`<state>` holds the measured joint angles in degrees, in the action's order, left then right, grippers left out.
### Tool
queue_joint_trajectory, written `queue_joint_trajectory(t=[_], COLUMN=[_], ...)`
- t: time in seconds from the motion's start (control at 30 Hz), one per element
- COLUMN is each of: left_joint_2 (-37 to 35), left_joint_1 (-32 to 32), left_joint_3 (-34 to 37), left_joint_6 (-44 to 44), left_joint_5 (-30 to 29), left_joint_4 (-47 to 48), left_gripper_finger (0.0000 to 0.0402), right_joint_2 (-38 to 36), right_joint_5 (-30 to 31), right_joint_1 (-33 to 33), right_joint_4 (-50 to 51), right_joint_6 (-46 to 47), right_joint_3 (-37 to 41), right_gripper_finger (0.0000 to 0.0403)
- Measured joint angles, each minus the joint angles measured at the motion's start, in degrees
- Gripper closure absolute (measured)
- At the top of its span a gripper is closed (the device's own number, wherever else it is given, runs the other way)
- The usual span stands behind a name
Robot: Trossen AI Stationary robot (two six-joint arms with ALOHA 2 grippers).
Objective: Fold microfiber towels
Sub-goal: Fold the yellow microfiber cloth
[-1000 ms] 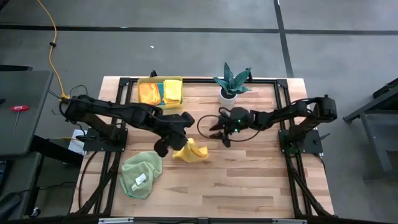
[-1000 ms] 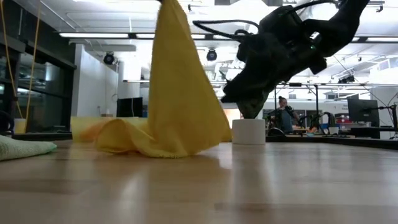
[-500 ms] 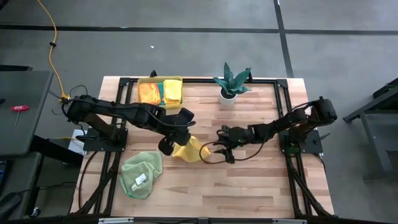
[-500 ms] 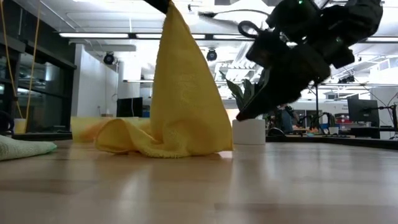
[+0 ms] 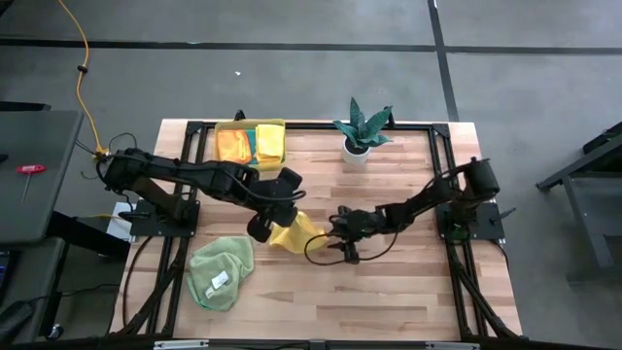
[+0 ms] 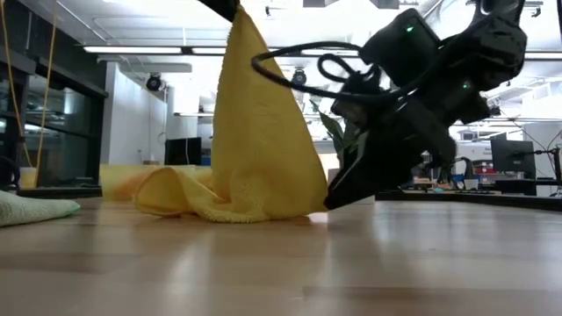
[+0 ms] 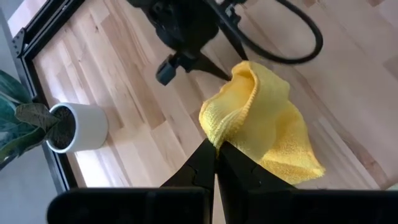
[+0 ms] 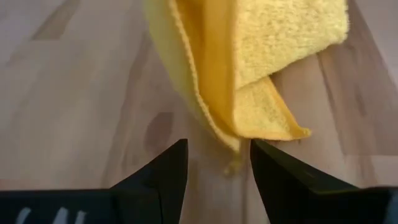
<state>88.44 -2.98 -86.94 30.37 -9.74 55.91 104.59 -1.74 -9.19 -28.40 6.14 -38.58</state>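
Two arms meet near the middle of the wooden table. We note the left gripper pinched tight on the top fold of a yellow microfiber towel, lifting it into a peak; in the low view the cloth hangs as a tall cone with its lower folds spread on the boards. The left wrist view shows the two dark fingers closed together on the towel's edge. The right gripper sits low at the towel's side toward the right edge, tips almost on the wood; its fingers stand apart, with a hanging corner of the yellow cloth just ahead of the gap, nothing clasped. A light green towel lies crumpled near the table's front-left corner, well apart from the yellow one. At the back edge, left of centre, we see a yellow bin holding orange, teal and yellow cloths. A white potted plant stands at the back edge, just right of the bin. Beyond the table, the low view shows a lit workroom.
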Motion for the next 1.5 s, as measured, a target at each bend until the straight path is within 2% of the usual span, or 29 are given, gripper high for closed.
queue_joint_trajectory(t=[0.5, 0.77, 0.87, 1.17, 1.27, 1.37, 1.5], left_joint_2=[0.02, 0.02, 0.02, 0.02, 0.02, -0.09, -1.21], left_joint_1=[0.37, 0.87, 0.87, 0.87, 1.09, 1.24, 2.31], left_joint_3=[0.0, 0.0, 0.0, 0.0, 0.0, 0.0, -0.06], left_joint_6=[-1.28, -1.36, -1.39, -1.28, -1.31, -1.68, -2.88], left_joint_5=[-2.46, -3.1, -3.08, -3.95, -4.46, -5.23, -6.89], left_joint_4=[0.11, 0.25, 0.25, 0.4, 0.4, 0.42, 0.67], left_gripper_finger=[0.0402, 0.0402, 0.0402, 0.0402, 0.0402, 0.0402, 0.0402], right_joint_2=[-0.15, -0.15, -0.17, -0.17, -0.63, -3.67, -12.41], right_joint_5=[1.29, 1.87, 2.46, 2.65, 2.1, 1.6, 1.77], right_joint_1=[-1.01, -1.01, -1.01, -1.01, -0.84, -0.01, 1.94], right_joint_4=[2.88, 0.58, 0.41, 2.1, 2.68, 5.24, 13.39], right_joint_6=[4.53, 4.99, 5.0, 7.49, 11.62, 14.8, 14.28], right_joint_3=[-1.48, -1.48, -1.48, -1.48, -1.47, -1.43, -1.43], right_gripper_finger=[0.0238, 0.0242, 0.0262, 0.0357, 0.0392, 0.0397, 0.0401])
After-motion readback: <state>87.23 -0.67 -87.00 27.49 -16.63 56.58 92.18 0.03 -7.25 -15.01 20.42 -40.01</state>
